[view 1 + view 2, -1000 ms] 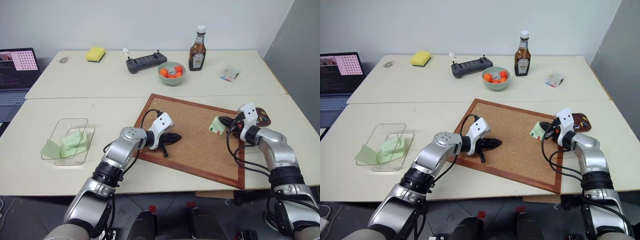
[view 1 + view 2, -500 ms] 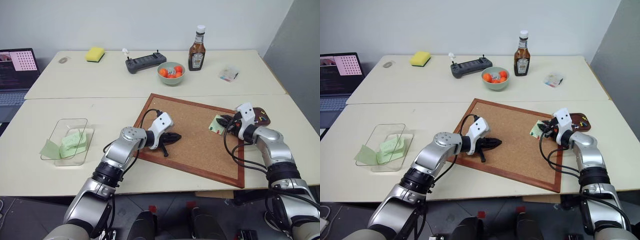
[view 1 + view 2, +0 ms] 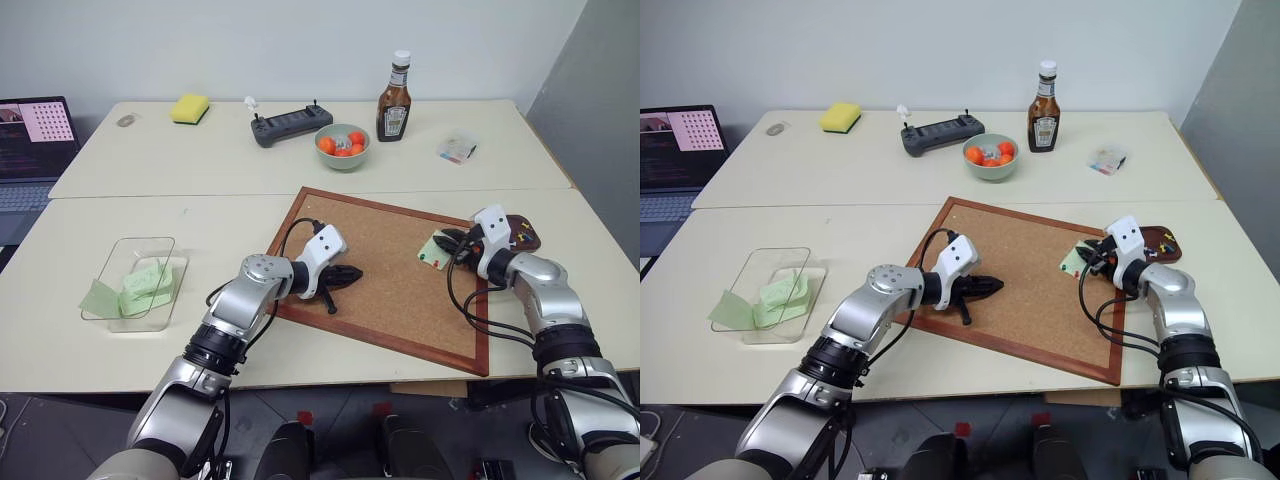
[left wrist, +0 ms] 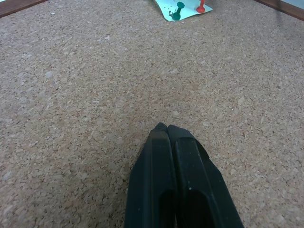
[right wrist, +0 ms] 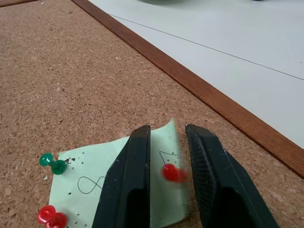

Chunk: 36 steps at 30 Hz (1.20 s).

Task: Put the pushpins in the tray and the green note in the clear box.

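The green note (image 3: 434,250) lies on the cork board (image 3: 390,290), near its right edge. It carries two red pushpins (image 5: 171,173) (image 5: 51,216) and a green pin (image 5: 52,163). My right gripper (image 5: 168,129) is open over the note's edge, its fingers on either side of one red pushpin. Just behind that hand sits the dark brown tray (image 3: 530,240), holding small coloured pins. My left gripper (image 3: 350,275) is shut and empty, resting on the middle of the board. At the left stands the clear box (image 3: 135,280), with pale green slips in it.
Along the far table stand a pale green bowl of orange fruit (image 3: 343,144), a sauce bottle (image 3: 396,85), a grey controller (image 3: 291,124), a yellow sponge (image 3: 190,107) and a small clear packet (image 3: 458,148). A laptop (image 3: 30,140) sits at far left.
My right gripper's fingers have parted from shut to open around a red pushpin on the note. The left arm has stayed still.
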Motion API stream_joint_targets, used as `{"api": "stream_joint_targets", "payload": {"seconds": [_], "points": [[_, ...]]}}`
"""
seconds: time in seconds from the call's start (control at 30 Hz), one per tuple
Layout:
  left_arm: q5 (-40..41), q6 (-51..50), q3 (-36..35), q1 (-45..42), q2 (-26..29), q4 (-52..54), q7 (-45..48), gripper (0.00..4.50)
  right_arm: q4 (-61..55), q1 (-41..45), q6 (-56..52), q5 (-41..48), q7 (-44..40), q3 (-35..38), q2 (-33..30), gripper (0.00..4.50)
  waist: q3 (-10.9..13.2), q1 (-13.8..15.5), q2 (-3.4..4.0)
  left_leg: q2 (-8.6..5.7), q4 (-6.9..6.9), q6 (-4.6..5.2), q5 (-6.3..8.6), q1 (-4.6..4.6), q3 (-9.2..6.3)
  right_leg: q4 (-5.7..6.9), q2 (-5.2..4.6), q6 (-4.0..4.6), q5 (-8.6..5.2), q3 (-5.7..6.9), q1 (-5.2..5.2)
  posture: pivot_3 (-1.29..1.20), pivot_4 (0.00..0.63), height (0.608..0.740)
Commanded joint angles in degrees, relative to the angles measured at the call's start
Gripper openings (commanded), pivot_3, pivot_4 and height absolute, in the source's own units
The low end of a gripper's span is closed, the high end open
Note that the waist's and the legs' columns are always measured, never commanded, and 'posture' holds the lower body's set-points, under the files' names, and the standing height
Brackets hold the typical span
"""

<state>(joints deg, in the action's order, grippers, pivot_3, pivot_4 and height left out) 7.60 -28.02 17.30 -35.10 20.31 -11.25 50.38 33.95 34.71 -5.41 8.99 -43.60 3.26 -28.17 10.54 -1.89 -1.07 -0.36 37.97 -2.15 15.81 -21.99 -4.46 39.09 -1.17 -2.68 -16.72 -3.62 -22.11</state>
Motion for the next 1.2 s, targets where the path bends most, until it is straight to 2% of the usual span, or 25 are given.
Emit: {"api": "stream_joint_targets", "payload": {"seconds": [0.03,0.37,0.63,0.8,1.2], "points": [[-0.62,-0.11,-0.37,0.33,0.48,0.94,-0.34,0.0,-3.15,0.99,-0.01,2.55,-0.78,2.8,-1.25,1.24,0.0,0.0,0.0,0.0,0.0,0.0,0.0,0.0,0.0,0.0,0.0,0.0,0.0,0.0,0.0,0.0,0.15,0.74],[-0.58,-0.1,-0.24,0.11,0.5,0.67,0.01,0.0,-6.51,0.84,-4.51,6.91,-0.95,6.76,-2.98,1.24,0.0,0.01,0.0,0.01,0.0,0.0,0.0,0.0,0.0,0.0,0.0,0.0,0.0,0.0,0.0,0.0,0.15,0.74],[-0.67,-0.05,-0.04,-0.13,0.41,0.41,0.27,0.0,-10.97,-3.86,-3.46,6.55,-9.02,3.36,-5.24,1.24,0.0,0.02,0.0,0.01,-0.01,0.01,0.0,0.0,-0.01,-0.01,0.0,0.0,0.0,0.01,0.0,0.0,0.15,0.74],[-0.69,-0.18,-0.04,0.02,0.59,0.68,0.29,0.0,-15.39,-7.11,-6.33,8.32,-12.8,2.62,-5.61,1.24,0.0,0.01,0.0,0.0,0.0,0.01,0.0,0.0,0.0,0.0,0.0,0.0,0.0,0.0,0.01,0.0,0.15,0.74],[-0.74,-0.22,0.04,-0.05,0.63,0.74,0.34,0.0,-11.98,-6.09,-6.2,4.57,-9.29,1.83,-5.86,1.24,0.0,0.01,0.0,0.0,0.0,0.01,0.0,0.0,0.01,-0.01,0.0,0.0,0.0,-0.01,0.01,0.0,0.15,0.74]]}}
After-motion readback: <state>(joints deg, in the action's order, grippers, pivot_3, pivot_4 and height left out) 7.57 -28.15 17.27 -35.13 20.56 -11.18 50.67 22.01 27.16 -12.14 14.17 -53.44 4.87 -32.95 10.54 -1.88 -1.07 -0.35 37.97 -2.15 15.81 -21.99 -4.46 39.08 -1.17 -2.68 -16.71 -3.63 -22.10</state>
